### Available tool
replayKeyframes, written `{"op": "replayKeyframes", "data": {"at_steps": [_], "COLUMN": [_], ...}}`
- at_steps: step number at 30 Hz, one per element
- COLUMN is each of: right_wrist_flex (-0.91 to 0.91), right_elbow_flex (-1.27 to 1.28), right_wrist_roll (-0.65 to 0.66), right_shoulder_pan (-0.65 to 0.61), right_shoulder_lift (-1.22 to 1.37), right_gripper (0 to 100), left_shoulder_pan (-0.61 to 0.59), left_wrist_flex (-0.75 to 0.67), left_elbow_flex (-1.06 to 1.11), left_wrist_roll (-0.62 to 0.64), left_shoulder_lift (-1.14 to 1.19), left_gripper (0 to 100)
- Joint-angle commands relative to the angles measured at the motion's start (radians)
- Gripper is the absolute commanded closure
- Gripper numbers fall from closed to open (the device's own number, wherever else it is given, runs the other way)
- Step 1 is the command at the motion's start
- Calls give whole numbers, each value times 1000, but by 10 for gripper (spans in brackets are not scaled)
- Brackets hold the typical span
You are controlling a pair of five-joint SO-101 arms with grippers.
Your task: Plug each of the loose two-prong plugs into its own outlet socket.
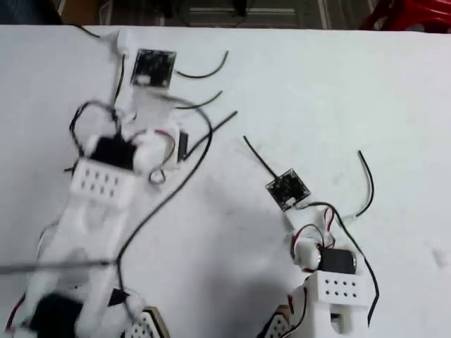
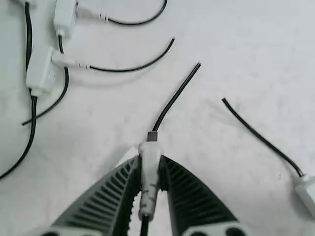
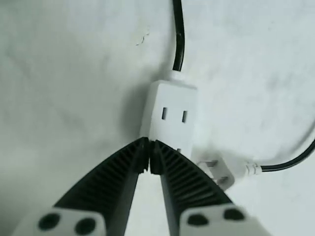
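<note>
My left gripper [image 2: 149, 160] is shut on a white plug [image 2: 149, 172], whose short black cord [image 2: 174, 96] runs out ahead over the white table. Two more white plug pieces [image 2: 42, 73] [image 2: 65, 17] with black cords lie farther off, and another one [image 2: 307, 189] shows at the edge. My right gripper [image 3: 148, 156] is shut, its tips against the near end of a white outlet socket [image 3: 172, 115] with two slots facing up. A loose two-prong plug [image 3: 219, 172] lies right beside that socket, its cord [image 3: 288, 164] trailing away.
From above, the left arm [image 1: 106, 176] stands at the left and the right arm [image 1: 331, 274] at the lower right. Short black cords [image 1: 204, 70] [image 1: 366, 183] lie scattered on the white table [image 1: 317, 91]. The table's far edge [image 1: 282, 29] runs along the top.
</note>
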Motion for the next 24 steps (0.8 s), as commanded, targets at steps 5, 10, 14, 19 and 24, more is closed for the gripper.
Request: {"op": "replayKeyframes", "data": {"at_steps": [5,10,14,19,24], "right_wrist_flex": [-33,-33,-33,-33,-33], "right_elbow_flex": [17,20,20,20,21], "right_wrist_roll": [-9,-9,-8,-5,-3], "right_shoulder_pan": [13,15,13,13,12], "right_shoulder_lift": [1,1,1,1,1], "right_gripper": [980,980,980,980,980], "left_shoulder_pan": [-81,-142,-189,-163,-84], "left_wrist_flex": [420,540,546,552,562], "left_elbow_flex": [-526,-697,-746,-783,-818], "left_wrist_roll": [110,124,354,488,615], "left_shoulder_lift": [466,667,789,857,842], "left_gripper": [975,975,975,975,975]}}
